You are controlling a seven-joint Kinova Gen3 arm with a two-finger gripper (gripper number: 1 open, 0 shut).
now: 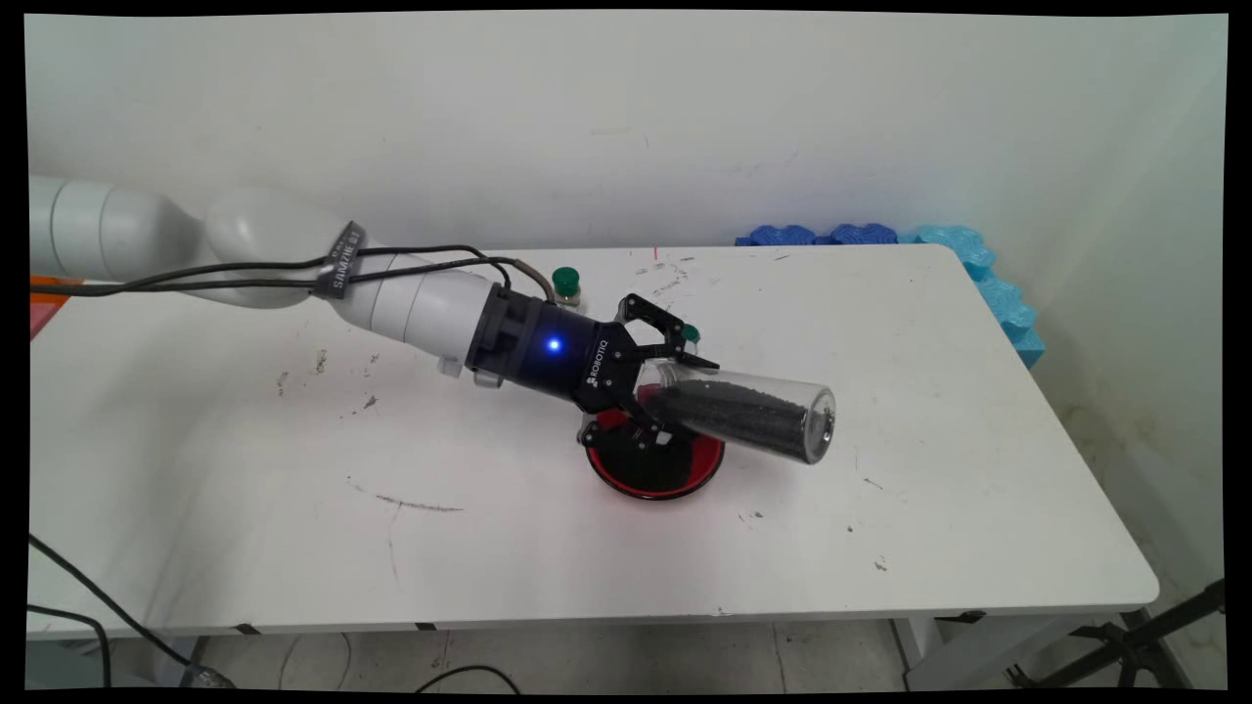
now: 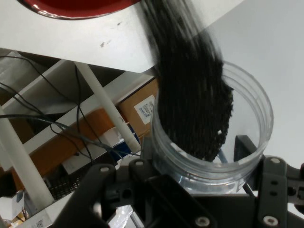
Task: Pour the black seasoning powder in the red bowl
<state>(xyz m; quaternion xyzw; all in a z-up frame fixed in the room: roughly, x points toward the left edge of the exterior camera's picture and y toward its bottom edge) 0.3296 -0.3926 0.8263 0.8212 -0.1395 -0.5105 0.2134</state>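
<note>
The tool [image 1: 675, 386] is grasping a clear cup [image 1: 753, 416] of black grains, tipped on its side above the red bowl [image 1: 655, 467] on the bench [image 1: 293, 508]; grains are sliding toward the cup's mouth.

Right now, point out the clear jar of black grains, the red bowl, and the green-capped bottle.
clear jar [image 1: 753, 416], main view, its side wall over the grains.
red bowl [image 1: 706, 471], main view, right rim.
green-capped bottle [image 1: 565, 282], main view, its cap.
</note>
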